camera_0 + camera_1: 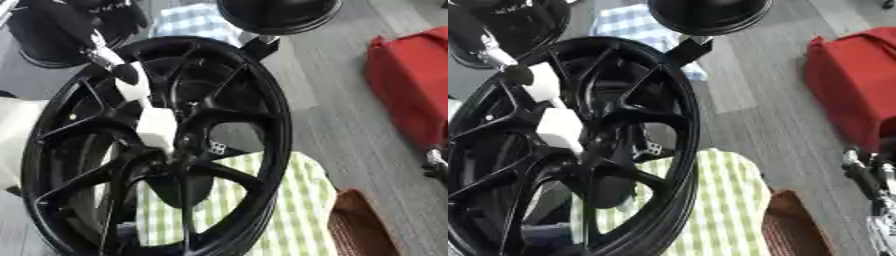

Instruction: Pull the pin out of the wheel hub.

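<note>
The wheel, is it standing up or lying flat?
Standing up, tilted a little. The black wheel rests on its rim, and the checked cloth shows through its spokes.

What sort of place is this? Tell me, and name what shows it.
Probably a workshop or test room rather than a home: a black wheel stands upright on a grey plank floor, with a red bag and a green checked cloth beside it.

Premises read as a workshop or test room: grey plank floor [350,130], black wheel rim [262,100] propped upright, black stand bases [278,15], red bag [411,85].
</note>
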Controlling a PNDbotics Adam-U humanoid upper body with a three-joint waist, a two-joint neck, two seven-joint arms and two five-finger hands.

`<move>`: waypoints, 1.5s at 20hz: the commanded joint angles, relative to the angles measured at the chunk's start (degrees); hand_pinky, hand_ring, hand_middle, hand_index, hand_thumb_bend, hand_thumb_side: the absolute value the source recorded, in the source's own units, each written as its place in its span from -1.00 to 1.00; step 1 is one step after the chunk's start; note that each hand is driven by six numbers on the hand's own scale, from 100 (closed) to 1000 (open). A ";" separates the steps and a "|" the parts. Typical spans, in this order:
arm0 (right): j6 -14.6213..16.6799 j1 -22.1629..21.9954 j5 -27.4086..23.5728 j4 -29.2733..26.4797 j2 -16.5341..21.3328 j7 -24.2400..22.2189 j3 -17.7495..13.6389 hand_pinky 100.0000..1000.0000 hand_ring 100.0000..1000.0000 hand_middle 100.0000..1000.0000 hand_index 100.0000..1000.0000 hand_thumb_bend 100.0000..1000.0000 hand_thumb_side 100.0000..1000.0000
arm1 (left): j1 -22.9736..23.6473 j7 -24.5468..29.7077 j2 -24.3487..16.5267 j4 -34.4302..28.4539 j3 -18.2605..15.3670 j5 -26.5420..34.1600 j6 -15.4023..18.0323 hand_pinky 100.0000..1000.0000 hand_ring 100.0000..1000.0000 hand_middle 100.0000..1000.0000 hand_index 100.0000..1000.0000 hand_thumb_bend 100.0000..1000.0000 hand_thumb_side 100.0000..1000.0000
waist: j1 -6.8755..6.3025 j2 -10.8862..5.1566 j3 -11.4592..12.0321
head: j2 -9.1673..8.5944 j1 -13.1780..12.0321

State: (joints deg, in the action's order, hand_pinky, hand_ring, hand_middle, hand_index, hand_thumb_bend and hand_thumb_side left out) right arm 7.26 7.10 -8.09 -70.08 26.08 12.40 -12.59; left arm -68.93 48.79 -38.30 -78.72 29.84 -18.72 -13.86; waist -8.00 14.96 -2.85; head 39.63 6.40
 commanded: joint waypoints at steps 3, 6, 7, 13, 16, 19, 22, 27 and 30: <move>-0.29 0.65 0.49 -0.55 1.87 0.15 0.05 0.19 0.14 0.11 0.36 -0.96 -0.04 | -0.61 -1.13 -0.04 2.14 -0.04 -1.96 0.14 0.71 0.56 0.46 0.69 0.60 -0.19 | 0.49 -1.33 -0.23 | -0.78 0.01; -0.35 0.70 0.51 -0.59 1.84 0.14 0.07 0.19 0.14 0.11 0.36 -0.96 -0.04 | -0.65 -1.55 0.49 3.35 0.02 -2.51 0.65 0.71 0.56 0.46 0.69 0.60 -0.19 | 0.50 -1.29 -0.28 | -0.79 0.01; -0.36 0.70 0.51 -0.60 1.84 0.14 0.07 0.19 0.14 0.11 0.36 -0.96 -0.04 | -0.66 -1.62 0.55 3.55 0.01 -2.59 0.80 0.71 0.56 0.46 0.69 0.60 -0.19 | 0.50 -1.29 -0.28 | -0.79 0.01; -0.48 1.03 0.57 -0.69 1.77 0.06 0.21 0.19 0.14 0.11 0.36 -0.97 -0.02 | -0.19 -2.17 1.51 5.48 0.01 -3.72 0.56 0.62 0.49 0.38 0.63 0.50 -0.24 | 0.47 -0.98 -0.62 | -0.95 -0.39; -0.66 1.22 0.67 -0.80 1.71 -0.01 0.30 0.19 0.14 0.11 0.36 -0.97 -0.02 | -0.19 -2.99 2.82 8.26 -0.18 -5.49 1.32 0.61 0.48 0.37 0.62 0.49 -0.25 | 0.49 -0.84 -0.80 | -1.00 -0.64; -0.75 1.28 0.77 -0.87 1.65 -0.06 0.34 0.19 0.14 0.11 0.36 -0.98 -0.02 | -0.21 -3.45 3.79 10.08 -0.26 -6.43 2.59 0.60 0.46 0.34 0.60 0.48 -0.25 | 0.52 -0.76 -0.86 | -1.07 -0.82; -0.85 1.32 0.87 -0.91 1.60 -0.04 0.35 0.19 0.14 0.11 0.36 -0.98 -0.02 | -0.23 -3.96 4.36 10.85 -0.33 -6.15 3.35 0.56 0.41 0.26 0.55 0.42 -0.29 | 0.55 -0.72 -0.89 | -1.15 -0.83; -1.00 1.35 0.97 -0.86 1.61 0.10 0.36 0.19 0.14 0.11 0.36 -0.97 -0.02 | -0.05 -3.97 3.65 9.58 0.05 -4.40 3.94 0.44 0.20 0.06 0.40 0.27 -0.40 | 0.50 -0.75 -0.83 | -1.11 -0.59; -1.04 1.29 1.03 -0.82 1.68 0.19 0.32 0.19 0.14 0.11 0.36 -0.96 -0.02 | -0.06 -2.68 2.57 7.55 0.39 -5.24 3.97 0.40 0.16 0.02 0.35 0.21 -0.48 | 0.45 -0.83 -0.69 | -1.02 -0.48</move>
State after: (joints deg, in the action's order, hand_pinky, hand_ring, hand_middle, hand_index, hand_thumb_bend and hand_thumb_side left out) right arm 6.27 8.05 -7.43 -70.11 26.08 12.42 -11.97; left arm -68.08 45.66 -33.40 -69.86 30.55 -23.88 -9.95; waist -7.99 15.09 -3.58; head 39.15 5.76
